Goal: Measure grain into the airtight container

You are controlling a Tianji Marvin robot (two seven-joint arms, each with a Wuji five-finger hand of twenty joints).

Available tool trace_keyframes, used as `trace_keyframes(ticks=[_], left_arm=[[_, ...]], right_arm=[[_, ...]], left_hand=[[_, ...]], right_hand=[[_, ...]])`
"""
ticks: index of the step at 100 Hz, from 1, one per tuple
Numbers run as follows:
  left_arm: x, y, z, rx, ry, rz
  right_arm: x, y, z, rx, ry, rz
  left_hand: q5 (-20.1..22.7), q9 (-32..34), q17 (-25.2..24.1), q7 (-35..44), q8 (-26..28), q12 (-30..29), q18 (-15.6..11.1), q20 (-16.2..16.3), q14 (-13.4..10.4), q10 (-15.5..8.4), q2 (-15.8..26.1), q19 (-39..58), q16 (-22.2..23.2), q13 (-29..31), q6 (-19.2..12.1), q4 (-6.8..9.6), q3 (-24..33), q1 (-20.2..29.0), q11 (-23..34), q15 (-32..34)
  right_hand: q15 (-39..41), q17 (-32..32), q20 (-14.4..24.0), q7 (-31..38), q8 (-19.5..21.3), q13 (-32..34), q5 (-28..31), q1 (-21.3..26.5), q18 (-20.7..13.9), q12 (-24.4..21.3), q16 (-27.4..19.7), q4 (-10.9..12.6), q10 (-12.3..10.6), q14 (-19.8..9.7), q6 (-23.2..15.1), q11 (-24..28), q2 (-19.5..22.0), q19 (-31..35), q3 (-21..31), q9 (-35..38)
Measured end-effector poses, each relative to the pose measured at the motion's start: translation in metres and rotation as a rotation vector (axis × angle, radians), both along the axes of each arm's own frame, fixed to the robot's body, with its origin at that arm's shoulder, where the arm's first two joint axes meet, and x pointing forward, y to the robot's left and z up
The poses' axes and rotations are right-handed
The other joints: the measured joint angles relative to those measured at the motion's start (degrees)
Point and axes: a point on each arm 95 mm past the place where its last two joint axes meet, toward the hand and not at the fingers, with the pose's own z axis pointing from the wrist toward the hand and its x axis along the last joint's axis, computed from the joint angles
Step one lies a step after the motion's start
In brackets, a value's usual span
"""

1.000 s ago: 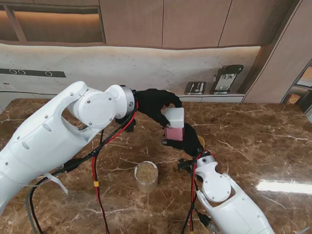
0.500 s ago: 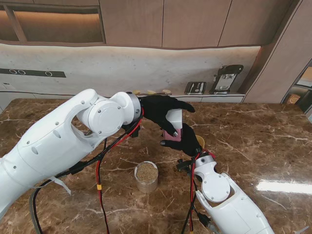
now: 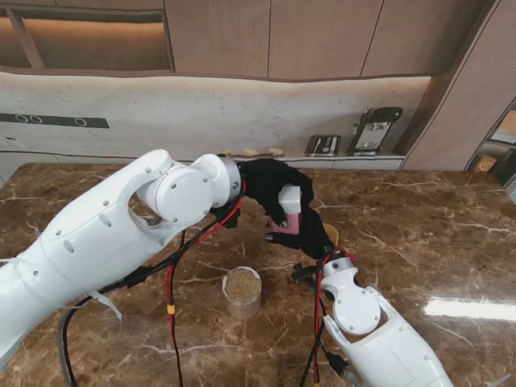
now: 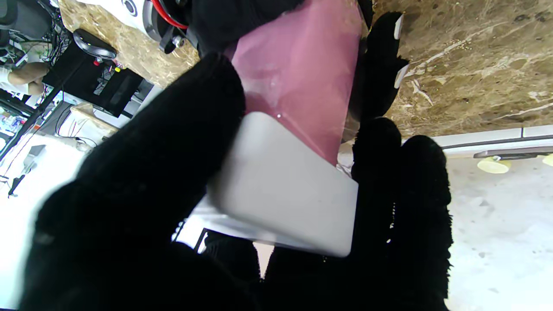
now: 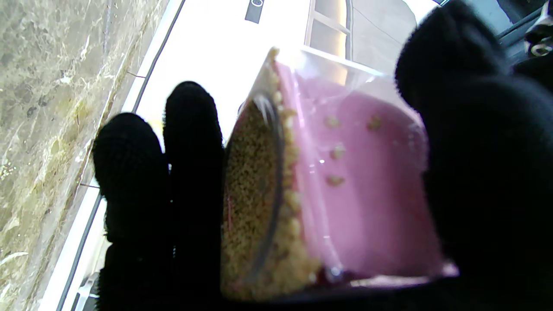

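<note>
The pink airtight container [image 3: 290,218] hangs above the table's middle, held from underneath by my right hand [image 3: 310,235]. Its white lid [image 3: 291,197] sits on top, gripped by my left hand [image 3: 270,184]. In the left wrist view the lid [image 4: 281,190] lies between black fingers [image 4: 173,142] with the pink body [image 4: 302,73] behind it. The right wrist view shows the pink container [image 5: 358,190] with yellow-brown grain [image 5: 255,185] piled against one wall. A round clear cup of grain [image 3: 242,291] stands on the table nearer to me.
The brown marble table [image 3: 419,234] spreads to both sides. A small yellow object [image 3: 331,233] peeks out behind my right hand. Appliances [image 3: 373,129] stand on the counter beyond the far edge. Red and black cables [image 3: 169,290] hang from my left arm.
My left arm has swung in closer and its fingers have wrapped down over the lid, hiding part of it. The container sits at about the same height. The right hand has stayed in place.
</note>
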Motion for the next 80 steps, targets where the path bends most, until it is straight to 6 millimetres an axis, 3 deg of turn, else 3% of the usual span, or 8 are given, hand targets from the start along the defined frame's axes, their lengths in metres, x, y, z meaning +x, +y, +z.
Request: trace_keyframes(ticks=[19, 23, 27, 35, 47, 58, 64, 80], left_arm=[[0.001, 0.003, -0.002, -0.016, -0.012, 0.034], [0.001, 0.003, -0.002, -0.013, -0.017, 0.041], [0.001, 0.004, -0.002, -0.012, -0.016, 0.048], [0.002, 0.007, -0.002, -0.010, -0.018, 0.056], [0.004, 0.012, -0.003, -0.002, -0.024, 0.073], [0.005, 0.019, -0.002, 0.009, -0.033, 0.097], [0.008, 0.025, -0.001, 0.018, -0.053, 0.117], [0.013, 0.042, 0.001, 0.040, -0.095, 0.175]], right_arm=[[0.000, 0.001, 0.000, -0.008, 0.002, 0.019], [0.000, 0.001, 0.000, -0.012, 0.003, 0.025], [-0.001, 0.001, -0.001, -0.016, 0.003, 0.030], [-0.001, 0.002, -0.001, -0.026, 0.005, 0.040], [-0.001, 0.002, 0.000, -0.053, 0.012, 0.054], [0.000, 0.002, 0.001, -0.078, 0.023, 0.058], [0.000, 0.001, 0.001, -0.086, 0.028, 0.057], [0.001, -0.005, -0.001, -0.143, 0.052, 0.037]], left_hand=[[3.6, 3.1, 2.4, 0.0, -0.1, 1.8, 0.4, 0.9, 0.2, 0.2, -3.0, 0.1, 2.5, 2.3, -1.8, -1.27, 0.0, 0.1, -0.9, -0.1], [3.7, 3.6, 3.0, 0.6, -0.1, 2.0, 0.4, 0.9, 0.2, 0.2, -3.5, 0.2, 2.7, 2.8, -2.3, -1.30, 0.0, 0.1, -0.9, -0.1], [4.2, 3.7, 3.1, 0.7, -0.1, 2.6, 0.4, 0.9, 0.2, 0.2, -3.7, 0.2, 2.9, 2.8, -2.5, -1.32, 0.0, 0.1, -0.9, -0.1], [4.5, 4.1, 3.3, 0.7, -0.1, 3.2, 0.4, 1.0, 0.2, 0.2, -4.1, 0.2, 3.4, 2.8, -2.9, -1.33, 0.0, 0.1, -0.9, -0.1], [4.9, 4.2, 3.7, 0.7, -0.1, 3.2, 0.4, 1.6, 0.2, 0.2, -4.4, 0.2, 3.5, 2.8, -3.0, -1.36, 0.0, 0.1, -0.9, -0.1], [4.9, 4.2, 3.7, 0.7, -0.1, 3.3, 0.4, 1.8, 0.2, 0.2, -4.4, 0.2, 3.5, 2.9, -3.1, -1.37, 0.0, 0.1, -0.9, -0.1], [5.1, 4.2, 3.7, 0.7, -0.1, 3.3, 0.5, 2.4, 0.2, 0.2, -4.4, 0.2, 3.6, 2.9, -3.1, -1.37, 0.0, 0.1, -0.9, -0.1], [5.4, 4.2, 3.8, 0.7, -0.1, 3.5, 0.8, 3.0, 0.5, 0.2, -4.4, 0.2, 3.7, 2.9, -3.1, -1.38, 0.0, 0.1, -0.9, -0.1]], right_hand=[[-5.6, -4.5, 1.0, -3.6, -1.1, -4.0, -2.5, -0.6, -0.9, -0.4, -0.7, -0.4, 0.1, -0.2, 0.5, 0.0, 2.6, -4.5, 0.5, -3.0], [-8.0, -6.0, 1.9, -7.2, 1.0, -5.6, -2.5, -1.3, -1.5, -2.8, -1.5, -0.4, 0.0, -0.6, 0.5, 0.2, 3.5, -6.0, 1.4, -4.3], [-10.6, -7.4, 2.2, -11.1, 2.9, -6.9, -2.5, -2.1, -1.8, -6.1, -2.4, 1.3, 0.0, -1.0, 0.5, 0.3, 4.1, -7.4, 2.4, -5.9], [-16.4, -11.6, 2.9, -16.7, 4.0, -10.7, -5.8, -2.9, -2.5, -10.0, -5.1, 1.9, -1.0, -1.5, 0.5, 0.3, 6.2, -11.3, 3.1, -9.7], [-26.4, -20.9, 3.7, -22.9, 2.2, -19.4, -11.4, -3.0, -3.5, -15.0, -10.2, 1.9, -3.4, -4.5, 1.9, -2.9, 9.2, -20.9, 3.4, -18.1], [-33.4, -28.3, 3.7, -25.9, 0.9, -26.9, -15.1, -3.4, -3.8, -19.2, -14.3, 1.9, -3.5, -4.5, 3.0, -7.0, 11.8, -30.1, 3.4, -25.1], [-36.9, -32.1, 3.7, -26.6, 0.2, -31.1, -15.5, -3.7, -3.8, -21.4, -17.6, 3.9, -3.0, -3.9, 3.5, -9.2, 14.1, -35.5, 4.7, -28.9], [-40.6, -37.5, 3.7, -28.7, -0.6, -37.4, -18.0, -5.6, -4.4, -26.2, -21.3, 3.9, -1.8, -2.7, 4.7, -13.1, 15.3, -44.7, 4.1, -34.2]])
